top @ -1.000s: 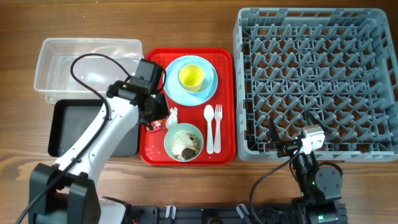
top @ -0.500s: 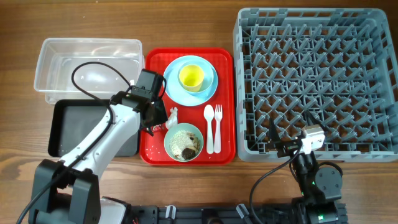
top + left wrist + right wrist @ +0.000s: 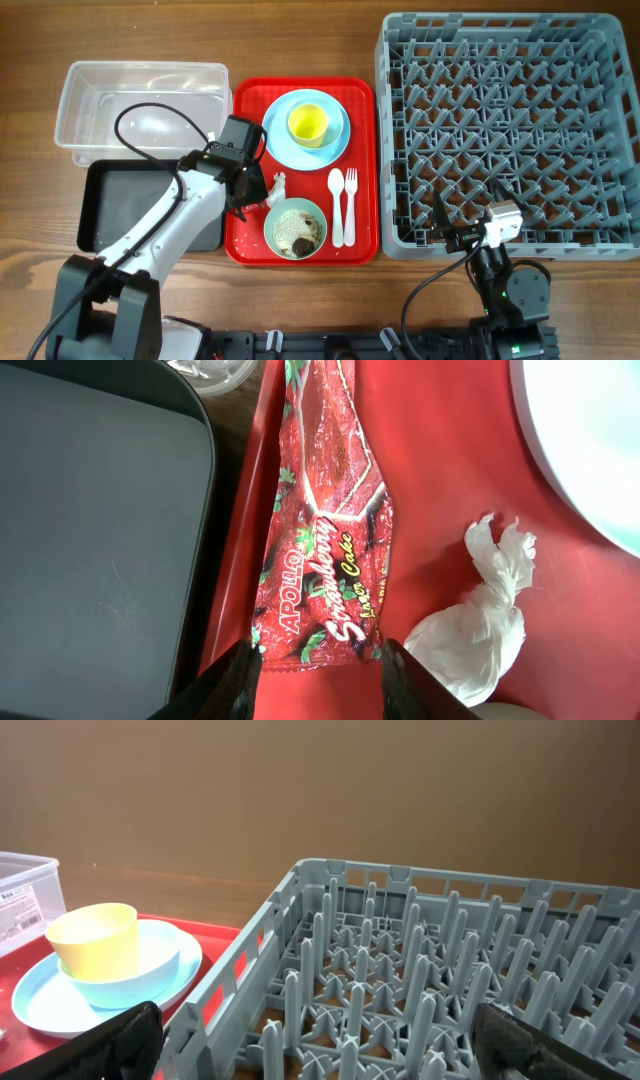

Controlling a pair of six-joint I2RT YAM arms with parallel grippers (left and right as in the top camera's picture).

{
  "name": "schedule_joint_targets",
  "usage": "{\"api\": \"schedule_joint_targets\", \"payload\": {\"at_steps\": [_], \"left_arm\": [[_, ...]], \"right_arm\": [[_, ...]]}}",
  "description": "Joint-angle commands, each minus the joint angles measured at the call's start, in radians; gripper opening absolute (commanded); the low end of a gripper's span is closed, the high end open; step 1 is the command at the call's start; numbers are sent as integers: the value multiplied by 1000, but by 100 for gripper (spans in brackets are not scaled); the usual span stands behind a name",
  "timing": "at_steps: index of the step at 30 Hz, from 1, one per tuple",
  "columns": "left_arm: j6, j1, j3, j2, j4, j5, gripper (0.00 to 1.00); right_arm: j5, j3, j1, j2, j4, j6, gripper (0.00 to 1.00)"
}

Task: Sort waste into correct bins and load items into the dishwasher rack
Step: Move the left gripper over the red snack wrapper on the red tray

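Wooden tabletop (image 3: 300,40), seen from overhead and both wrists. Red tray (image 3: 345,252): red wrapper (image 3: 325,550) lying along its left wall, next to the black bin (image 3: 90,540), with the crumpled paper scrap (image 3: 480,610) just beside it. Left gripper (image 3: 320,675): jaws parted, one finger on either side of the wrapper's near end. Right gripper (image 3: 320,1050): spread wide, holding nothing, at the near edge of the grey rack (image 3: 420,970). Clear bin (image 3: 140,80): behind the black one.

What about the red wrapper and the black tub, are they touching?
Apart. In the left wrist view, the rim of the red tray runs between the red wrapper and the black tub.
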Motion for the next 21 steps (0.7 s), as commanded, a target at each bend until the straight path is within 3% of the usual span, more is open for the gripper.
{"api": "schedule_joint_targets", "payload": {"at_steps": [1, 17, 21], "left_arm": [[-10, -3, -10, 7, 6, -39, 41], [-11, -3, -14, 7, 78, -38, 43], [-10, -3, -14, 7, 82, -38, 50]], "right_arm": [[-11, -1, -4, -3, 3, -10, 100], [-11, -1, -4, -3, 3, -10, 100], [-11, -1, -4, -3, 3, -10, 100]]}}
